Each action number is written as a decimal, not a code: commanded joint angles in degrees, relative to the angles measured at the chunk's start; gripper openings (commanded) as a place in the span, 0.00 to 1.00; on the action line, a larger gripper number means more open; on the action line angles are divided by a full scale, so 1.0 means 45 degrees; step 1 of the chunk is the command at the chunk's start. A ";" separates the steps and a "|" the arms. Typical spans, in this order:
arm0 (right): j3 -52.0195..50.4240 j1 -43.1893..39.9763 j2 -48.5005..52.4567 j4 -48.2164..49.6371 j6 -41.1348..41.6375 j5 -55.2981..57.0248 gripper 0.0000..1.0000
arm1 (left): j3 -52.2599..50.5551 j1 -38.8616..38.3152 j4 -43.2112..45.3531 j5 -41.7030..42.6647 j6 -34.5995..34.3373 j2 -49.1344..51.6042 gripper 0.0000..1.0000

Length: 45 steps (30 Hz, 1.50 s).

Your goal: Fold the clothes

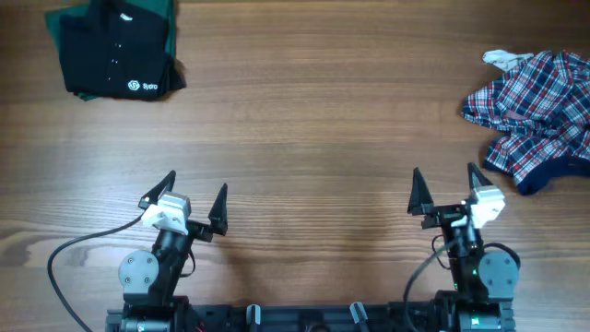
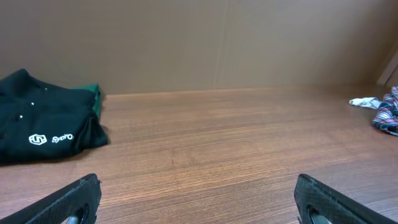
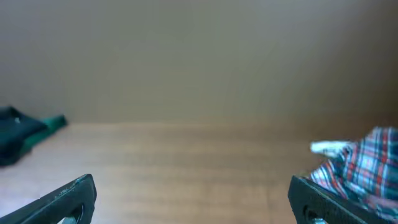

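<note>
**Two arms are open-jawed, the right one moving, while a crumpled plaid shirt is lying unfolded at the table's far right corner.**

Overhead, the left gripper (image 1: 196,184) and right gripper (image 1: 443,175) are by the near edge of the table (image 1: 304,120), fingers spread apart and holding nothing. The plaid shirt (image 1: 535,111) is bunching against the right edge with a small off-white cloth (image 1: 502,58) touching it, and a black garment (image 1: 115,51) is lying at the far left corner. From the left wrist, the shirt is showing only as a sliver. From the right wrist, it is lying ahead to the right. A one-sided pull is risking dragging the heap off the edge or taking the cloth with it. No container is showing.
</note>
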 commanded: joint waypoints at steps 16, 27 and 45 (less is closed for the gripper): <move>0.4886 -0.0053 0.3269 0.1224 0.1209 -0.0622 1.00 | -0.0073 0.0107 -0.0015 -0.0117 0.0151 -0.0078 1.00; 1.3746 -0.1923 1.3789 -0.4862 0.0136 0.2701 1.00 | -0.0073 0.0107 -0.0015 -0.0121 0.0151 -0.0078 1.00; 1.5941 -0.6455 2.2479 -0.3978 0.0126 0.2050 1.00 | -0.0073 0.0107 -0.0015 -0.0117 0.0151 -0.0078 1.00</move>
